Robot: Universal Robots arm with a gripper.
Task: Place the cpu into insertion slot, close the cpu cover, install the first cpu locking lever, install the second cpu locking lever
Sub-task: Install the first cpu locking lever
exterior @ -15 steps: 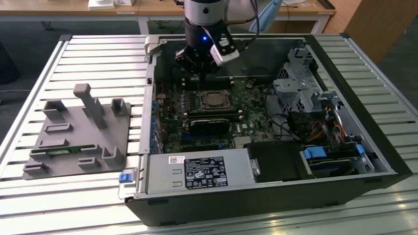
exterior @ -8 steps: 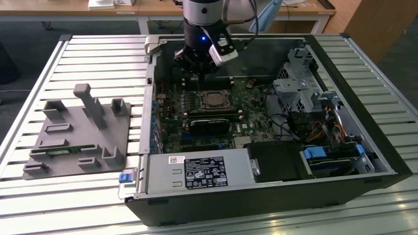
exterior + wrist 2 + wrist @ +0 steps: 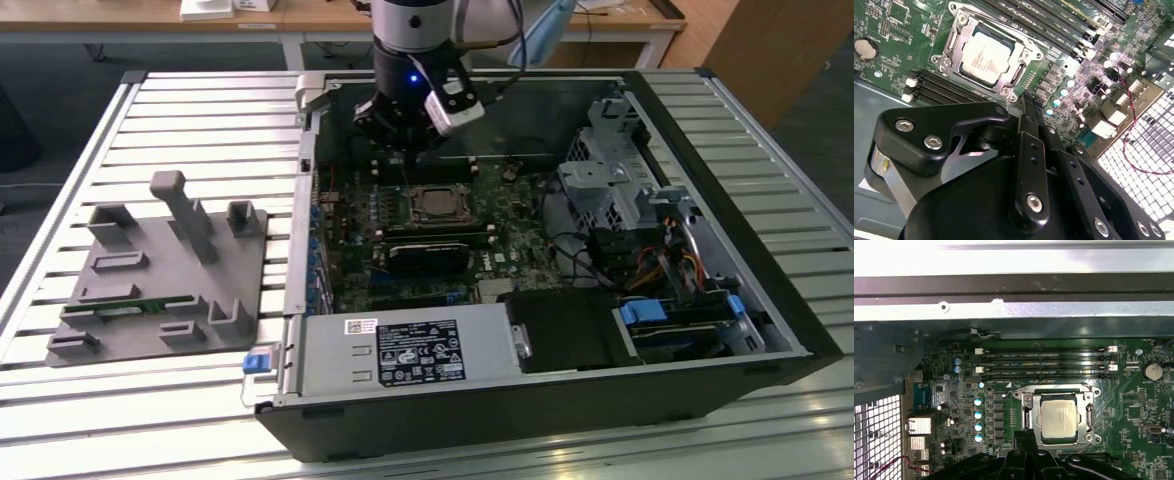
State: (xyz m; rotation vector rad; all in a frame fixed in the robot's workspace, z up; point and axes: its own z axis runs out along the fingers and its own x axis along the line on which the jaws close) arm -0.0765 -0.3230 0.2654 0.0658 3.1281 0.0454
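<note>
The gripper (image 3: 404, 150) hangs inside the open computer case (image 3: 747, 230), just above the green motherboard (image 3: 350, 245) and toward the far wall as the exterior view shows it. In both wrist views its 2 black fingers (image 3: 1026, 107) (image 3: 1023, 439) lie together with nothing between them, their tips close to one edge of the socket but not touching it.

The cpu (image 3: 1059, 417) (image 3: 986, 55) sits flat in the insertion slot (image 3: 953, 45), its dull silver top facing up. The cpu cover (image 3: 1088, 412) (image 3: 1026, 55) lies down over it, so the chip shows through the window in the frame. Whether the locking levers are latched cannot be told.

In the first wrist view, 4 long black memory slots (image 3: 1046, 362) run side by side just beyond the socket, and a round coin cell (image 3: 1153, 371) sits on the board near them. A thin red wire (image 3: 1134, 150) loops over a perforated metal panel (image 3: 1144, 145) in the second wrist view.

In the exterior view the case rests on a slatted metal table (image 3: 200, 100), with a grey fixture block (image 3: 160, 270) beside it on the exterior view's left.
</note>
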